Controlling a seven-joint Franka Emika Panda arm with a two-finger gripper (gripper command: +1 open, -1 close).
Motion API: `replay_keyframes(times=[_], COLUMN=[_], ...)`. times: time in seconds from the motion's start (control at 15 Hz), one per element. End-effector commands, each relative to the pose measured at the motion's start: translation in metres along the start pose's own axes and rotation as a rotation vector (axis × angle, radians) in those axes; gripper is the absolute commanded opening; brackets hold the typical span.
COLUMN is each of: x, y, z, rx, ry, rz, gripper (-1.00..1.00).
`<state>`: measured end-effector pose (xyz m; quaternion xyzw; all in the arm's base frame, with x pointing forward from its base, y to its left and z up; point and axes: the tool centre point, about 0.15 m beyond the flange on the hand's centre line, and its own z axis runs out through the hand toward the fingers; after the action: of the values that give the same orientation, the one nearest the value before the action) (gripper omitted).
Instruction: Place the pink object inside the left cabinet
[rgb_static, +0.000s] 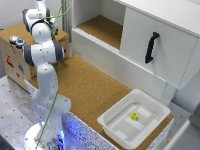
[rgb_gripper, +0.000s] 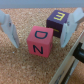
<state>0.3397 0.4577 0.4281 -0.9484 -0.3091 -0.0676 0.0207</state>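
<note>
From the wrist view, the fingers (rgb_gripper: 39, 34) stand spread wide, released, one to each side of the pink object (rgb_gripper: 40, 41), and neither one touches it. One pale finger (rgb_gripper: 9, 29) sits clear of one flank, the second clear of the other, with cork showing in both gaps. The pink object is a lettered cube resting flat on the cork top of the raised wooden box; its upper face reads "D" and the face below reads "N", both in dark print. Just behind it, nearly corner to corner, sits a purple cube (rgb_gripper: 58, 22) with a yellow "E" on top.

In the exterior view the arm (rgb_static: 44, 55) hides both cubes, so I cannot place them against the box's edges. The left cabinet (rgb_static: 102, 29) opens along the worktop's far edge, its white walls framing a brown cork floor. Beside it is the bay with the white door and black handle (rgb_static: 151, 47). A white bin (rgb_static: 134, 119) occupies the near corner. The cork between lies open.
</note>
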Motion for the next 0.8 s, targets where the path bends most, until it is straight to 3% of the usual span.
replay_keyframes(times=[0.0,0.73], x=[-0.008,0.000], y=[-0.002,-0.016], z=[-0.008,-0.045], rx=[-0.059,-0.106], ry=[-0.032,0.022], rz=[0.028,0.009], gripper=[-1.00,-1.00])
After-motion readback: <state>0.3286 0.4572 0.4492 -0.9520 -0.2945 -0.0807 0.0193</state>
